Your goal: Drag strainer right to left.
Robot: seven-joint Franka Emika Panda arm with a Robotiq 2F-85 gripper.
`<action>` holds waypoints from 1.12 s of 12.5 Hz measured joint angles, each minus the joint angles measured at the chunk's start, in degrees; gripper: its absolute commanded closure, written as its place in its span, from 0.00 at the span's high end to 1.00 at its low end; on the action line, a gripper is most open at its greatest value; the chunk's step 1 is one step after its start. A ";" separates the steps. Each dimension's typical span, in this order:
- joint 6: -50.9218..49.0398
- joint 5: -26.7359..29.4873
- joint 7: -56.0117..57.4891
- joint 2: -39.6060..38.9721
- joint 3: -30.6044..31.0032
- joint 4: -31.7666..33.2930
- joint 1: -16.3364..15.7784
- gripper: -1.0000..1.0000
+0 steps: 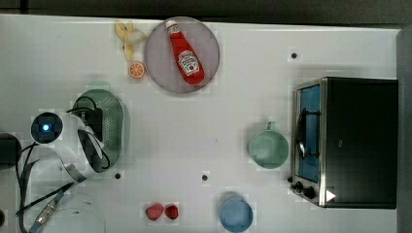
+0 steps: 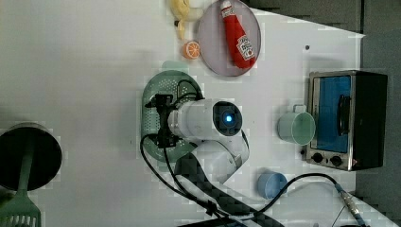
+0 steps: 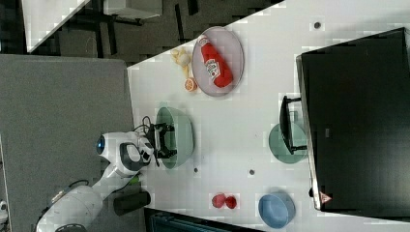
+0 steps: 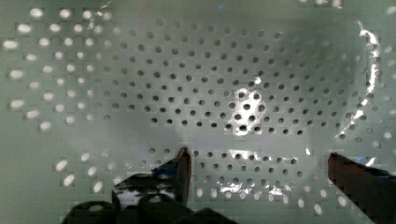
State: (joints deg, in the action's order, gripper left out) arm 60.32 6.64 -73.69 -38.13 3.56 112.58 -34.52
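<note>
The strainer [image 1: 115,121], a pale sage-green oval colander with a dotted bottom, lies near the top view's left edge. My arm reaches over it and covers much of it. My gripper [image 4: 258,156] hangs open just above the strainer's perforated bottom [image 4: 210,84], the two black fingers [image 4: 182,172] standing wide apart with nothing between them. In the left view the gripper [image 2: 163,120] sits over the middle of the strainer [image 2: 158,87]. In the right view the gripper [image 3: 162,140] dips inside the strainer's [image 3: 183,130] rim.
A grey-lilac plate [image 1: 158,63] carries a ketchup bottle [image 1: 185,53]; a banana peel [image 1: 127,36] and an orange slice [image 1: 136,70] lie beside it. A green mug [image 1: 268,148] stands next to the toaster oven [image 1: 354,141]. A blue bowl [image 1: 235,213] and red pieces [image 1: 162,211] lie along the bottom edge of the top view.
</note>
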 measured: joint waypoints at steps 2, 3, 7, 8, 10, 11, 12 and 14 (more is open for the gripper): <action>-0.34 -1.02 -1.06 -0.36 -0.11 -0.62 -0.31 1.00; -0.95 -1.53 -1.12 -0.39 -0.28 -1.23 -0.62 1.00; 1.06 -1.41 -1.51 0.03 -0.53 -2.63 -2.15 1.00; 0.73 -0.70 -1.51 -0.03 -0.80 -3.19 -2.80 1.00; 0.28 -0.17 -2.74 -0.48 -0.75 -4.48 -3.55 1.00; 0.28 -0.97 -3.36 -0.34 -0.68 -4.64 -3.64 1.00; -1.12 -2.14 -3.30 0.20 -0.58 -4.20 -3.64 1.00; -6.94 -2.08 -2.13 0.81 -0.30 -3.97 -3.47 1.00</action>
State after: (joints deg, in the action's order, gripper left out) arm 53.38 4.56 -75.82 -37.32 3.25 108.60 -37.99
